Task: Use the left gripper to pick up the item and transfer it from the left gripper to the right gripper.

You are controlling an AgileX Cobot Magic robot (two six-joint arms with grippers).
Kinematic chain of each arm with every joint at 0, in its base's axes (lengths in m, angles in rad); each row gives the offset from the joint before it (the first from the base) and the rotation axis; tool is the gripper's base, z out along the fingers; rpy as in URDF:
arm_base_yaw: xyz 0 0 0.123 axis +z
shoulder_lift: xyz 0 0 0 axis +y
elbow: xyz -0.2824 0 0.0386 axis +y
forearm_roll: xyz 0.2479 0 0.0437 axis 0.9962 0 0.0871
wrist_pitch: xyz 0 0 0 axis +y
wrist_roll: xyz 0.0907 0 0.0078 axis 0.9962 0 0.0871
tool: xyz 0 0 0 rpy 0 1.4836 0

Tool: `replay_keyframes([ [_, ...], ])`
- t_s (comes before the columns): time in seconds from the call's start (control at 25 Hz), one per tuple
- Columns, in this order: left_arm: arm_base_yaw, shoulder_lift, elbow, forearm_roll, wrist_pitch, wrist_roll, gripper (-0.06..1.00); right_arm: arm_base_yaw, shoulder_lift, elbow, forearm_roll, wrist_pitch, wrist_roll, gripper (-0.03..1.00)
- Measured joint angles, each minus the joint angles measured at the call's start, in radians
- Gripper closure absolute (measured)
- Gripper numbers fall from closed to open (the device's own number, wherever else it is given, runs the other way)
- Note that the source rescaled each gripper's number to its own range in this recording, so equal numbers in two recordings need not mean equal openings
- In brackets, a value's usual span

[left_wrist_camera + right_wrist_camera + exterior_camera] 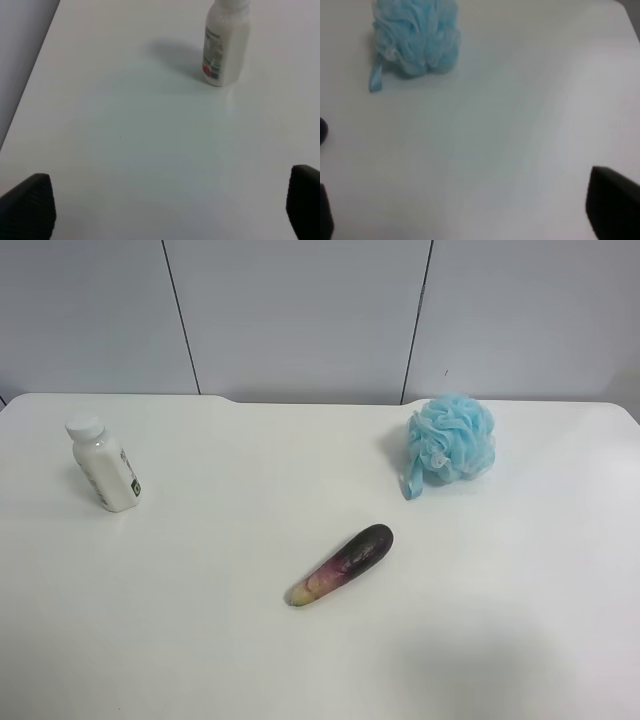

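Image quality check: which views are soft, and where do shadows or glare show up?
Exterior high: sharp, even light, faint shadows by the bottle and eggplant. Right wrist: soft all over, the blue pouf fuzzy. Left wrist: mildly soft, the bottle throws a clear shadow, dull sheen on the table.

No word or number can be read: the only print is the label [212, 59] on the bottle [103, 468], near the worktop's [300, 660] edge at the high view's left, showing dark lines and a red patch too blurred to make out.
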Motion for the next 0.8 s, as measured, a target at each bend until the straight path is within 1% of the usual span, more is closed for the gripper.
replay_keyframes([
  [0.68, 0.0, 0.0, 0.0, -0.001, 0.0, 0.002, 0.14, 0.0, 0.0, 0.0, 0.0, 0.0, 0.0, -0.03],
  [0.72, 0.0, 0.0, 0.0, -0.005, 0.0, 0.005, 0.13, 0.0, 0.0, 0.0, 0.0, 0.0, 0.0, -0.03],
  [0.8, 0.0, 0.0, -0.001, -0.009, 0.0, 0.008, 0.02, 0.0, 0.0, 0.0, 0.0, 0.0, 0.0, -0.03],
])
